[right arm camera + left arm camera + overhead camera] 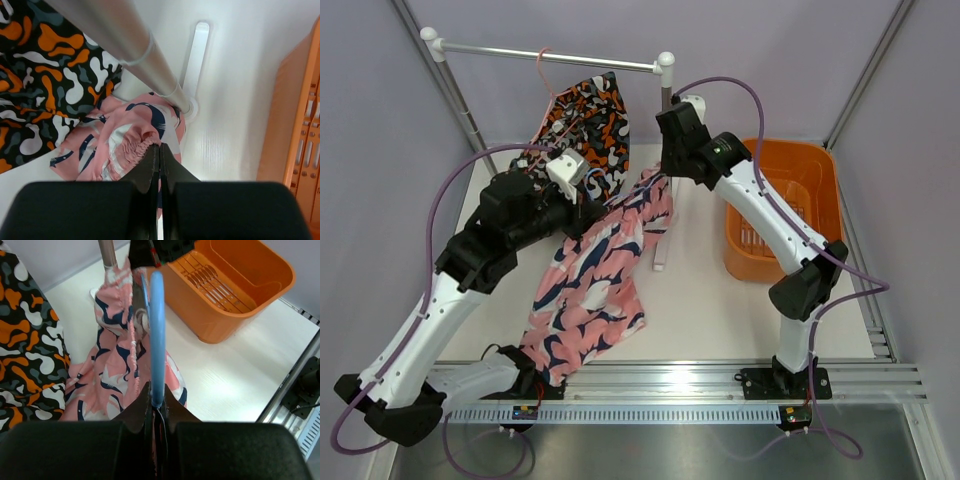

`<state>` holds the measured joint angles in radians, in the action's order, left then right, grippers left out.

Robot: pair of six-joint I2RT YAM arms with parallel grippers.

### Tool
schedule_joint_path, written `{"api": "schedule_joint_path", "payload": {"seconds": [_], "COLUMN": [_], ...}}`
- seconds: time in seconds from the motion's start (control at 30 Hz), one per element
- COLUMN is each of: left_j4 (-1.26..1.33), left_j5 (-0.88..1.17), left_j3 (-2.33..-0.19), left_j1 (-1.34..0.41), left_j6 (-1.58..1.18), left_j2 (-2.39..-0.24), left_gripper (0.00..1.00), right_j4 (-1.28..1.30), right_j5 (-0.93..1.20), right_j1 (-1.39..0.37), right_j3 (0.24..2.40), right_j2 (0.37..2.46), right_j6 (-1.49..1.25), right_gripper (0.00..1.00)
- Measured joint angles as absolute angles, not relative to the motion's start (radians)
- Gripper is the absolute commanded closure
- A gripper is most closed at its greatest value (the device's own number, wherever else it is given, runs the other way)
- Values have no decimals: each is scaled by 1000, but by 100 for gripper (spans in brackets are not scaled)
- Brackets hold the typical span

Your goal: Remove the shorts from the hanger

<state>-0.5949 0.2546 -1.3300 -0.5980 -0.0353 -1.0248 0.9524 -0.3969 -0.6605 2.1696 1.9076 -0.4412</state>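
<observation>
on my far left the black shorts (585, 120), blotched orange and white, hang below the rail (600, 61) at the back of the bench (720, 310). my left tool (156, 396) is just in front of them. its fingers are pressed together on the thin edge of a blue hanger (157, 330), which runs straight up and away from the fingertips in the left wrist view. the pink shorts (590, 290), with navy and white blotches, are bunched against the left side of that hanger near its far end. from there they spill down towards me, and their lower part lies spread on the bench between my two arms.

my right tool (160, 150) comes in from the other side, its fingers closed on the gathered elastic waistband of the pink shorts. just beyond its fingertips the upright pole (125, 45) of the rack meets the bench, the pink cloth touching its foot. the black shorts fill the left of the right wrist view. the orange basket (785, 210) sits on the bench at the far right, apart from both garments.
</observation>
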Motion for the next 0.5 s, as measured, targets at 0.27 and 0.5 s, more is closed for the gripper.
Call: {"api": "schedule_joint_path", "payload": {"seconds": [0.27,0.5], "left_j4": [-464,-242], "left_j5": [102,-9], "left_j3": [-1314,-1336], "left_j1": [-610,-614], "left_j6": [-118,-212], "left_j2": [-971,-1019], "left_gripper": [100,100], "right_j4": [879,842], "right_j5": [-340,-330], "right_j1": [-661,-713], "right_j3": [1935,1907], "right_j2": [1796,1654], "right_j6": [-459,-460], "right_gripper": [100,100]}}
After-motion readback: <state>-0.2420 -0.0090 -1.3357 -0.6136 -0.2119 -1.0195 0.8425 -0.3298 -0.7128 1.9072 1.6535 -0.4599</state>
